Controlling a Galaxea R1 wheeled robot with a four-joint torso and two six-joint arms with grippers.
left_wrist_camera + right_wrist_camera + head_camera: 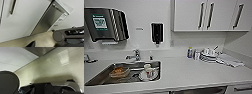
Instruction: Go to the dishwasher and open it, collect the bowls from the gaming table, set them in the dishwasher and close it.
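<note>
The dishwasher (48, 20) appears in the left wrist view as a stainless-steel front under the counter. Its bar handle (55, 6) runs along the upper edge. A white strip with small labels (59, 20) borders one side of the steel panel, and I cannot tell whether the door is ajar. In the head view a dark strip of the dishwasher (197, 90) peeks out below the counter edge. The bowls and the gaming table are out of view. Both wrists hang low near the floor, close to the cabinet fronts.
A white counter (189, 72) lies ahead with a steel sink (99, 77) holding a mug (149, 72) and plates. Dishes (209, 55) are stacked at the back right. There are wall cabinets (209, 15), a towel dispenser (105, 23) and a white cabinet door (22, 18).
</note>
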